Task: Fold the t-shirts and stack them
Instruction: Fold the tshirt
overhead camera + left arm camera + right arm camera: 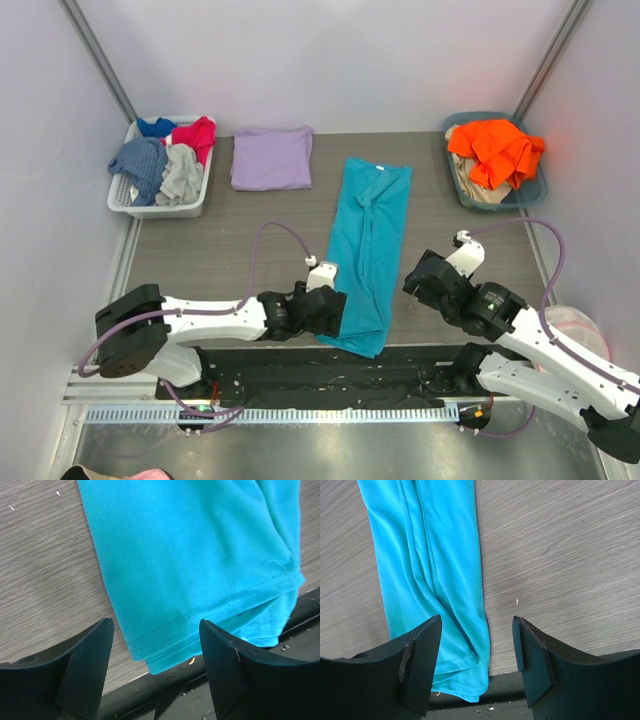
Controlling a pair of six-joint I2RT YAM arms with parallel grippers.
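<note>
- Your left hand (155, 625) has its jaws wide with nothing in them. It hovers over the near left corner of the teal t-shirt (368, 255).
- That shirt lies as a long narrow strip down the middle of the desk (200, 250), collar end far from you and hem at the near edge.
- Your right hand (476, 625) is also wide and empty, mostly over bare desk beside the strip's near right corner.
- The step in hand looks like the crosswise fold, hem carried up toward the collar.
- Bring the right hand leftward first, so the right corner sits between its fingers.
- Pinch both corners deep enough to catch every layer, since a lower layer peeks out below the hem.
- Lift low and move both hands evenly. The ridge of creases along the middle could bunch or skew the strip.
- The lavender t-shirt (271, 158) lies folded at the back left, beside the white basket (160, 200). Aim for a similar folded size so the two stack neatly.
</note>
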